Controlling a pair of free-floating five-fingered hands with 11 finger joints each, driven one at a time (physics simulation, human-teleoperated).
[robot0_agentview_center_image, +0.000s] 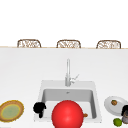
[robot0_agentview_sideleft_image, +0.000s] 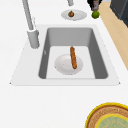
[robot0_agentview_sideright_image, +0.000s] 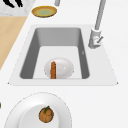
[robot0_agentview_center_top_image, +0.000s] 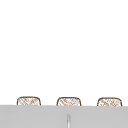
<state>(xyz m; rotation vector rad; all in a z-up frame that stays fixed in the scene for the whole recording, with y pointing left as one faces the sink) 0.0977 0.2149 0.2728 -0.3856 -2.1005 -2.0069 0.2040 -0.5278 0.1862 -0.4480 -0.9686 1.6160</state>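
White tabletop (robot0_agentview_center_image: 22, 75) with a sink (robot0_agentview_sideleft_image: 75, 35) set in its middle; three wicker chair backs (robot0_agentview_center_image: 29, 43) stand along the far edge. Going left to right in the front view: a yellow-rimmed woven plate (robot0_agentview_center_image: 11, 110) lies at the near left of the tabletop. Left hand (robot0_agentview_center_image: 39, 108) hangs in front of the tabletop's near edge, fingers curled down and holding nothing. A big red ball (robot0_agentview_center_image: 67, 114) is close to the front camera and blocks most of the basin from the front. Faucet (robot0_agentview_center_image: 68, 72) stands at the middle of the sink's back rim.

In the basin a white plate (robot0_agentview_sideleft_image: 65, 65) carries a sausage (robot0_agentview_sideleft_image: 73, 57); the sausage's long axis runs left-right along the sink, and it lies on the plate's front half, with one end past the plate's right rim.

Right of the sink, a second white plate (robot0_agentview_center_image: 113, 105) holds a small brown fruit (robot0_agentview_center_image: 114, 102). Right hand (robot0_agentview_center_image: 125, 114) is at the tabletop's near right edge, cut off by the frame; cannot tell how its fingers are set. A lime (robot0_agentview_center_image: 117, 122) lies just beside it.
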